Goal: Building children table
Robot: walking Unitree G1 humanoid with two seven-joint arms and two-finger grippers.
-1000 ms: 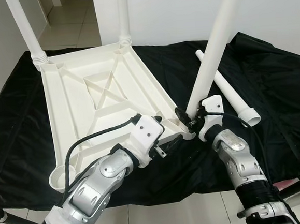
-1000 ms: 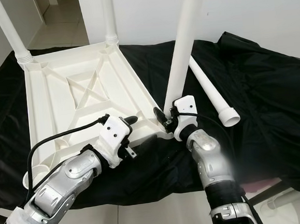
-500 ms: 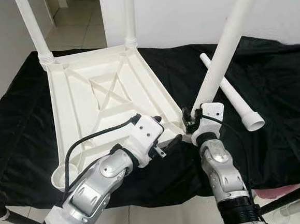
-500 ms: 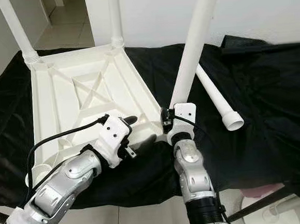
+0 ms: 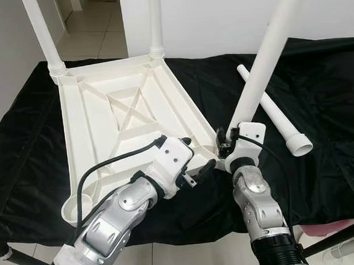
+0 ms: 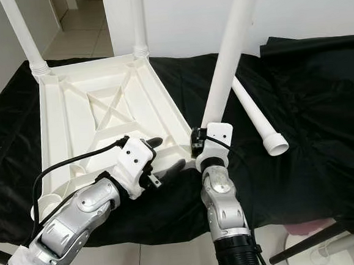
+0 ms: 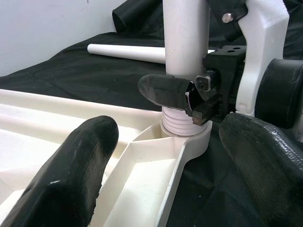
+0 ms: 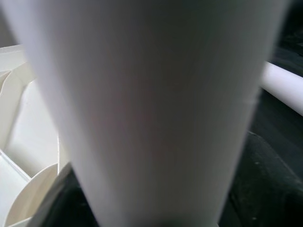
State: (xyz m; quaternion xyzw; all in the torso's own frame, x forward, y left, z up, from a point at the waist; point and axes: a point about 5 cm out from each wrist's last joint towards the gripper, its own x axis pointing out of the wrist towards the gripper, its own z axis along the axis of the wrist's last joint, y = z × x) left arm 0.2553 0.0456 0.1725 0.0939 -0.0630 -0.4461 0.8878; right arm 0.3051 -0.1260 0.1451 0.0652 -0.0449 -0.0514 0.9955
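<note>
At the tabletop's (image 5: 121, 118) near corner socket, right tool (image 5: 225, 142) clenches the leaning leg (image 5: 256, 80), probably seating it; left tool (image 5: 199, 167) hovers released alongside.

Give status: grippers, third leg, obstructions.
Right gripper shut on third leg at corner socket. Left gripper open beside tabletop corner. Leg leaning, threads exposed. Spare leg on cloth, no obstruction.

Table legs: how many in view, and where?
4. Two stand in the far corners of the upturned tabletop: far-left leg, far-right leg. A third leg is at the near-right socket, held by the right tool. A loose leg lies on the black cloth.
</note>
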